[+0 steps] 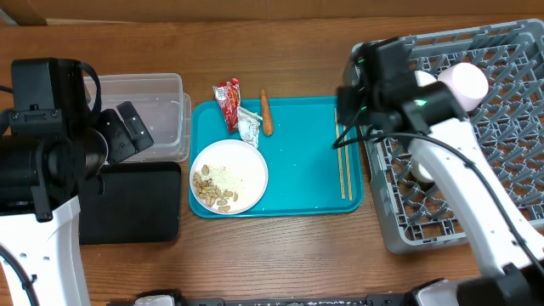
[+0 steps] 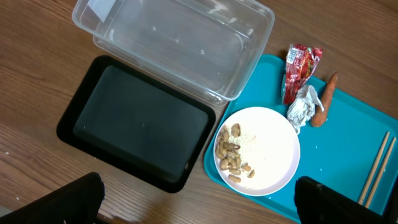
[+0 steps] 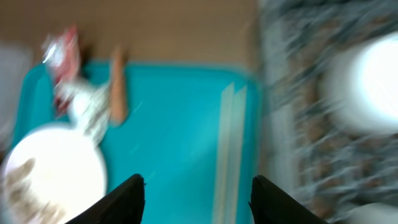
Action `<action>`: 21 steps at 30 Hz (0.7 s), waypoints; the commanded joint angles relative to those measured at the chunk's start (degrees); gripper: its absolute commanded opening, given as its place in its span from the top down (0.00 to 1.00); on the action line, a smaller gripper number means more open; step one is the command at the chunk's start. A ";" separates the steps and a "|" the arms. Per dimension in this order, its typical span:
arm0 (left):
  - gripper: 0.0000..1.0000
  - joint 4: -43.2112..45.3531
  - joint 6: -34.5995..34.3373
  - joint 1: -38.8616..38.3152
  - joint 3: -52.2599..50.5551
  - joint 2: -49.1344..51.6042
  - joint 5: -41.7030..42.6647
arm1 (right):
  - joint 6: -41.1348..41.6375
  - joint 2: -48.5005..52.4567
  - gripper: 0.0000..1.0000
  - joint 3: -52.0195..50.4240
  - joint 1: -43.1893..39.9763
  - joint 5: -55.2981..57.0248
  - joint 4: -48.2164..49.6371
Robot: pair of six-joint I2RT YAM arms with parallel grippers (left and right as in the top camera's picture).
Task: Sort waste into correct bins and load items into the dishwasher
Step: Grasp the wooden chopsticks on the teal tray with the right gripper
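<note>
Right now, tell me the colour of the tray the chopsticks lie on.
Teal: the tray under the chopsticks shows best in the overhead view.

I see 1 teal tray (image 1: 306, 170) lying flat on the brown wood-grain table (image 1: 280, 255), long side left to right, and a paler tan strip (image 1: 255, 7) behind the table's far edge.

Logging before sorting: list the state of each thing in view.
Clear tub: empty.
Black tray: empty.
Plate: holds nuts and rice.
Silver wrapper: crumpled.
Chopsticks: lying on teal tray.
Dish rack: holds a white bowl.
Left pincer: open.
Right pincer: open.
</note>
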 commanded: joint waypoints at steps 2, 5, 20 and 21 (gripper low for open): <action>0.00 0.00 -0.59 0.24 0.11 0.33 -0.70 | 4.76 8.20 0.45 0.17 2.29 -4.04 -3.17; 0.00 0.02 -0.59 0.24 0.11 0.33 -0.70 | 5.07 13.60 0.45 0.09 1.90 -0.83 -3.98; 0.00 0.02 -0.59 0.24 0.11 0.33 -0.70 | 6.16 28.33 0.47 0.00 1.16 -1.64 -5.95; 0.00 0.02 -0.59 0.24 0.11 0.33 -0.70 | 6.16 28.48 0.47 -0.31 1.16 -1.64 -5.97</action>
